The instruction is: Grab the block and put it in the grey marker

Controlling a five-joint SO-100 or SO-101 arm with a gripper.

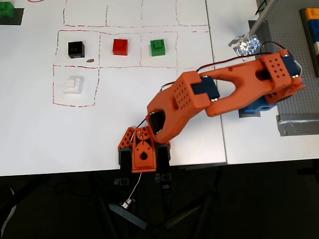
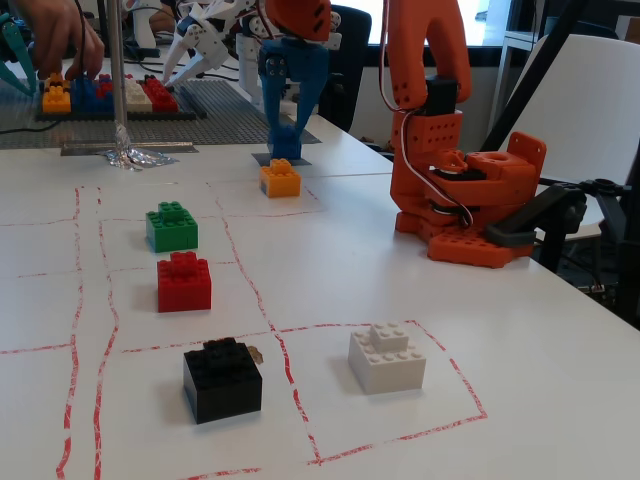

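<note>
Looking down in the overhead view: orange arm [image 1: 199, 99] stretched rightward across the white bench [image 1: 40, 144], wrist over the grey marker [image 1: 244, 113], of which only a sliver shows at its lower left. Blue block [image 1: 259, 105] partly hidden beneath the wrist, directly above the marker; claw itself mostly concealed here. Green brick [image 1: 158, 47], red brick [image 1: 120, 46] and black brick [image 1: 76, 49] lined up inside red dashed squares, white brick [image 1: 72, 84] below the black one. Crumpled foil [image 1: 245, 46] near the studded grey baseplate [image 1: 294, 59]. No legible writing or brand marks.

Turning to the fixed view: blue claw [image 2: 284, 150] pointing straight down, clenched on the block [image 2: 284, 156] at the marker [image 2: 268, 160]; contact between block and marker impossible to confirm. Orange-yellow brick [image 2: 280, 178] just in front of the marker. Human hand [image 2: 62, 38] at far left above bricks stacked on the baseplate [image 2: 200, 115].
</note>
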